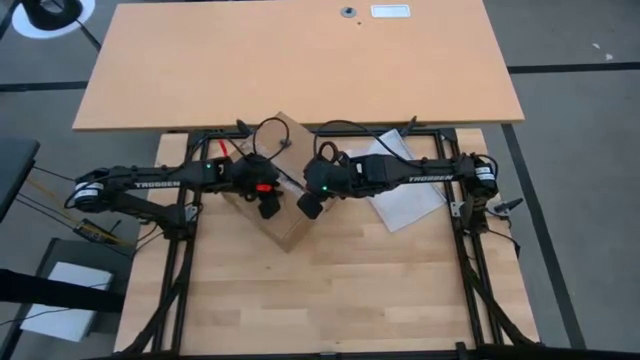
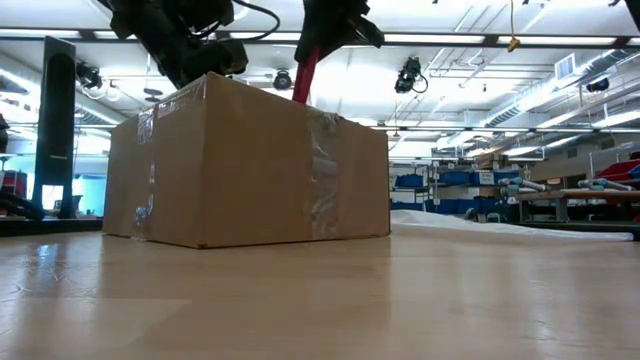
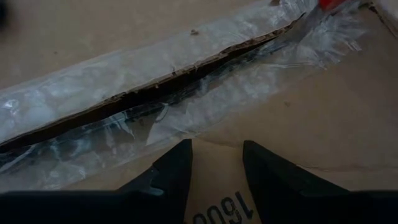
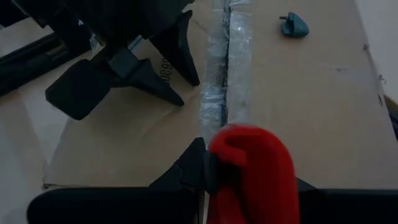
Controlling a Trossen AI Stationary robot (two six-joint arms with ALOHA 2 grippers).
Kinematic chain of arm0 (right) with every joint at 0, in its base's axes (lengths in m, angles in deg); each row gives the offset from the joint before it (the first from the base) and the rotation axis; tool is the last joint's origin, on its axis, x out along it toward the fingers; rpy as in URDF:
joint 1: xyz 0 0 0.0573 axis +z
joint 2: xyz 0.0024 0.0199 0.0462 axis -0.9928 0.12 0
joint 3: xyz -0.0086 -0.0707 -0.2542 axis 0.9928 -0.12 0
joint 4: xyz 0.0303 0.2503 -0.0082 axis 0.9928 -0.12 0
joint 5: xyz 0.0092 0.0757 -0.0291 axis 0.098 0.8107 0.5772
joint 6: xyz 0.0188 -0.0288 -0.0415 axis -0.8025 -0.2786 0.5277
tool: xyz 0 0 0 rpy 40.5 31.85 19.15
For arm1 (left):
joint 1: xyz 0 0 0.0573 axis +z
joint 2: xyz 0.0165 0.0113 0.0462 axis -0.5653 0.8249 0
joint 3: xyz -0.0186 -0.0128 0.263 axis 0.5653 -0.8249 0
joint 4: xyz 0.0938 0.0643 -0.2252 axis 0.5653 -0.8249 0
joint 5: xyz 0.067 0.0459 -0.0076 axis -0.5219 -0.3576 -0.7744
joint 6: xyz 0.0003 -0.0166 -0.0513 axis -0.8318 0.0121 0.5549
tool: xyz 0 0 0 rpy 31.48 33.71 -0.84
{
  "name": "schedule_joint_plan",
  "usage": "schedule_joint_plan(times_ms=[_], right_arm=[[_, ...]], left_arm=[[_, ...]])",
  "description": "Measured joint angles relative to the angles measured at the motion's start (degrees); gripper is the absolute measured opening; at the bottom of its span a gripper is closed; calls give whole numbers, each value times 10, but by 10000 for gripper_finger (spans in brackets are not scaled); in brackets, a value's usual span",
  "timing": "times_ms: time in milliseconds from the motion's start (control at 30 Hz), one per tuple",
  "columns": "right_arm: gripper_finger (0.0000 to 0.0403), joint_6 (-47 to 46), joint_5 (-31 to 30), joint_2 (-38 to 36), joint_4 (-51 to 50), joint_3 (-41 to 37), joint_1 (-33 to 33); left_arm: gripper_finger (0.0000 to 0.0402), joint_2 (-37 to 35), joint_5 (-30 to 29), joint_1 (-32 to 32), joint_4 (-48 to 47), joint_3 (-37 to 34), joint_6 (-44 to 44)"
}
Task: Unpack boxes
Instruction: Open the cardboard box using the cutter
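From the high view I see the carton (image 1: 285, 205) sitting skewed mid-worktop (image 1: 340, 290), both arms meeting over its top; a white sheet (image 1: 410, 205) lies just beside the carton on the right arm's side. The low view gives me what overhead can't: carton's flat on the worktop, side walls upright, clear tape (image 2: 325, 170) running down the near wall, top flaps level. The wrist views show the seam up close: in the left wrist view the tape along the centre seam (image 3: 161, 87) is torn and crinkled, w/ a dark gap between flaps. The right wrist view shows a small dark bit (image 4: 293, 26) lying on the carton top, beyond the seam tape.

Edges: carton's near corner sits well inside the worktop edge, lots of bare wood on the near side of the carton.

Left gripper (image 3: 216, 165) hangs just over the flap beside the seam, jaws partway apart, nothing between them. Right gripper (image 4: 249, 180) sits over the seam, jaws narrowed onto a red tool (image 4: 252, 174), its tip at the carton top.
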Motion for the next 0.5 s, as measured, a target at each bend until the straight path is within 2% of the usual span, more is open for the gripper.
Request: schedule_joint_plan(times_ms=[500], right_arm=[[58,29,-3,0,-5,0,0]], left_arm=[[156,0,0,0,1,0,0]])
